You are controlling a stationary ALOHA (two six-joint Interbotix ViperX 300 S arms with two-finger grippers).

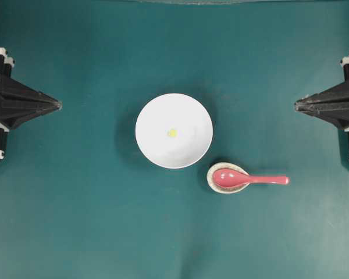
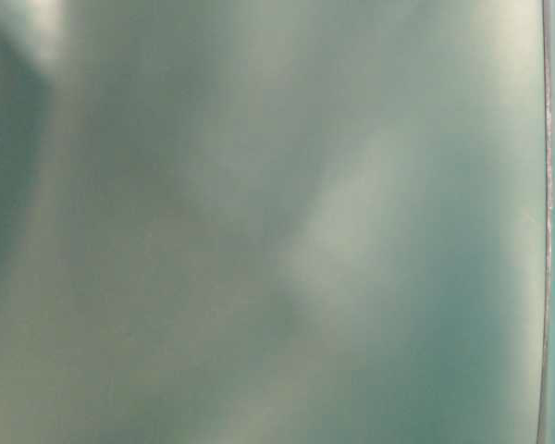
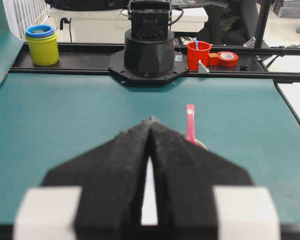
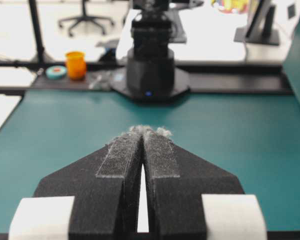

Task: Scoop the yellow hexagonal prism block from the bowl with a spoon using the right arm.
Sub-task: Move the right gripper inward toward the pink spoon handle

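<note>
Centre of overhead frame: large round glossy white bowl (image 1: 174, 131) on teal mat (image 1: 93, 221). Tiny bright yellow hexagonal prism block (image 1: 172, 133) lying near the middle of the bowl's floor, loose, nothing touching it.

Just below and right of the bowl: glossy pink-red soup spoon (image 1: 244, 179), scoop resting in a small speckled teardrop-shaped dish (image 1: 216, 183), handle pointing toward the right edge of frame. Probably staged that way so the handle sits lifted and reachable from the right side.

Right edge, mid-height: black pointed right gripper (image 1: 298, 105), jaws pressed together, nothing between them; well apart from spoon and bowl. Right wrist view confirms pads meeting at the tip.

Left edge, mid-height: black pointed left gripper (image 1: 57, 105), likewise closed and empty, parked clear of the work area. Spoon handle visible beyond its tip in the left wrist view.

Table-level view: mostly blurred grey-green, with a sliver of the white bowl at the right edge, nothing usable.

Judgement: task not begun; first need is opening the right jaws and reaching the spoon handle.
</note>
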